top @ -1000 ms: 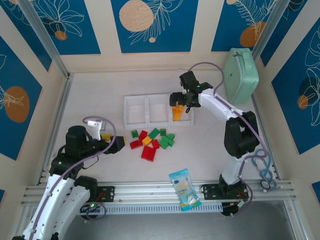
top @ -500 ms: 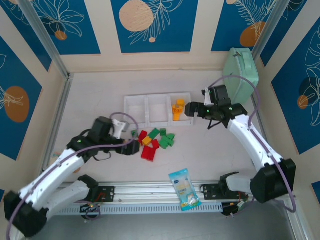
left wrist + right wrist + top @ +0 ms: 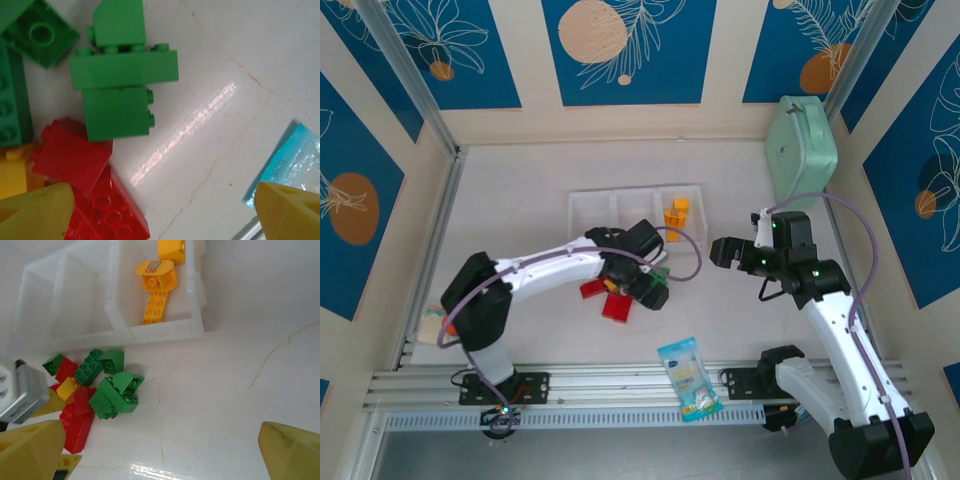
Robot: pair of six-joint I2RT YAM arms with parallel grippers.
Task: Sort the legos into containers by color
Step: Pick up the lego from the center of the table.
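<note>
The legos [image 3: 625, 285] lie in one tight heap near the middle of the bench [image 3: 520, 200], just in front of the containers [image 3: 592, 215]. Reds sit toward the heap's left and greens toward its right, with a yellow brick wedged among the reds. Several orange pieces [image 3: 156, 295] already rest in the right-hand bin, so that compartment seems to be claimed for the warm colour, and the reds and greens are probably what is left to sort.

The left gripper [image 3: 653, 292] reaches across the heap to its green end. Its yellow fingers are spread wide, with bare bench between them and the stacked green bricks [image 3: 122, 65] just ahead. This looks like a line-up for a pick, and nothing is gripped. The right gripper [image 3: 720, 250] hangs to the right of the heap and the bins, its jaws likewise apart and empty, likely keeping out of the other arm's way.

The bricks are hard, glossy plastic, studded on top. Some are square, some long, and a few have sloped or rounded faces that may slip under a pinch. The bins are thin, translucent white, with shared walls. A crinkly blue-and-white snack packet [image 3: 689, 377] lies near the bench's front edge, and a smooth mint-green case [image 3: 800, 150] leans in the far right corner.
</note>
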